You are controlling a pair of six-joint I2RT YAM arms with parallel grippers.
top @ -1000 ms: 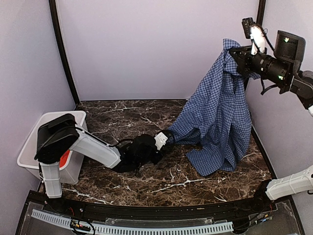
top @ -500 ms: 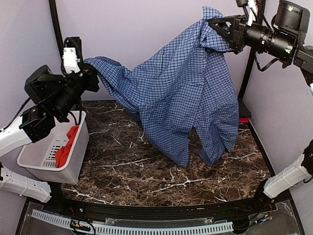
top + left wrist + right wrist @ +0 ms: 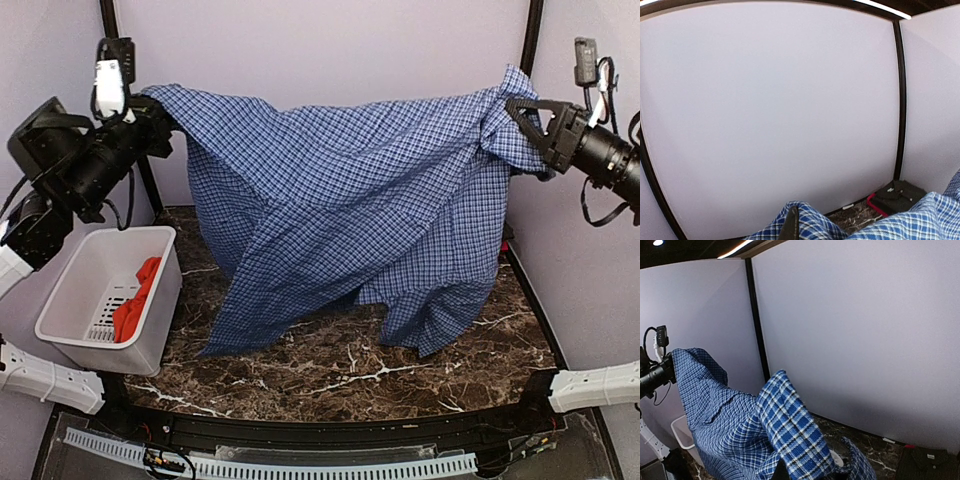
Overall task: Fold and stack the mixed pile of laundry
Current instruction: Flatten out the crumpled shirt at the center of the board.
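Observation:
The blue-and-white checked shirt (image 3: pixel 350 210) hangs spread wide in the air between my two grippers, its lower hem trailing on the dark marble table (image 3: pixel 300 370). My left gripper (image 3: pixel 160 110) is shut on the shirt's upper left end, high at the far left; in the left wrist view the cloth (image 3: pixel 815 227) wraps a dark fingertip (image 3: pixel 790 225). My right gripper (image 3: pixel 515 125) is shut on the upper right end, high at the far right; the cloth (image 3: pixel 790 435) covers its fingers in the right wrist view. The orange-red shirt (image 3: pixel 135 300) lies in the basket.
A white slotted plastic basket (image 3: pixel 75 335) stands at the table's left edge. A black object with a red edge (image 3: pixel 895 197) sits at the far right corner of the table. Lilac walls with black posts enclose the back and sides.
Both arms have pulled apart and raised the shirt: the left gripper moved up and left, the right one out to the right. The shirt went from hanging bunched to stretched wide.

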